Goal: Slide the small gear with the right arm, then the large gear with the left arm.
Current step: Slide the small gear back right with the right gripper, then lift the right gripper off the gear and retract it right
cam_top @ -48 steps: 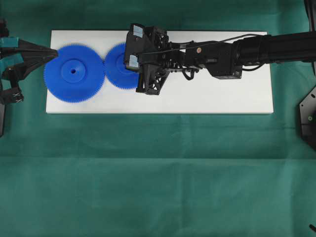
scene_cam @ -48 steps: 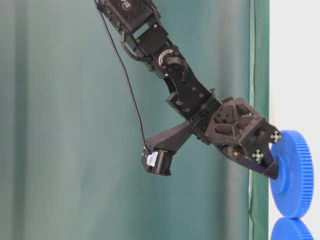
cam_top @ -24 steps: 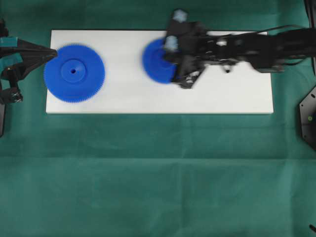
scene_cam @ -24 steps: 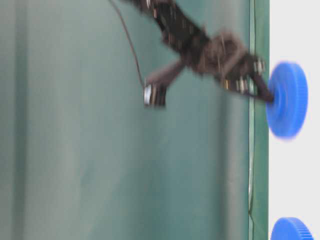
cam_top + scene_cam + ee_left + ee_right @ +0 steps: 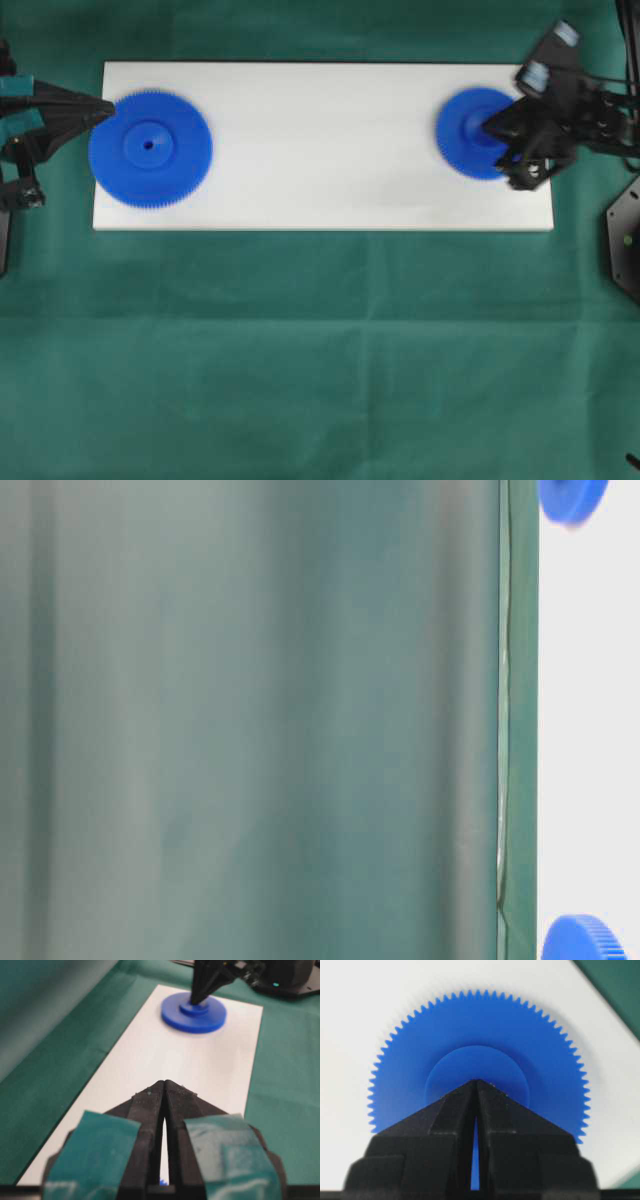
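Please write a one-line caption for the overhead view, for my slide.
Right gripper tip on the small gear at the board's right end; large gear at the left end beside the left gripper.

The small gear [image 5: 475, 1067] and the large gear [image 5: 150, 148] look like smooth, matt blue plastic with finely moulded teeth. They lie on a flat white board [image 5: 320, 190] with a smooth, slightly satin face, laid over a tabletop [image 5: 320, 350] covered in matt green cloth showing soft creases. The left claw [image 5: 164, 1091] looks like matt black plastic with a faintly grainy surface, carrying patches of teal tape [image 5: 102, 1147]; the right claw [image 5: 476, 1085] has the same matt black finish.
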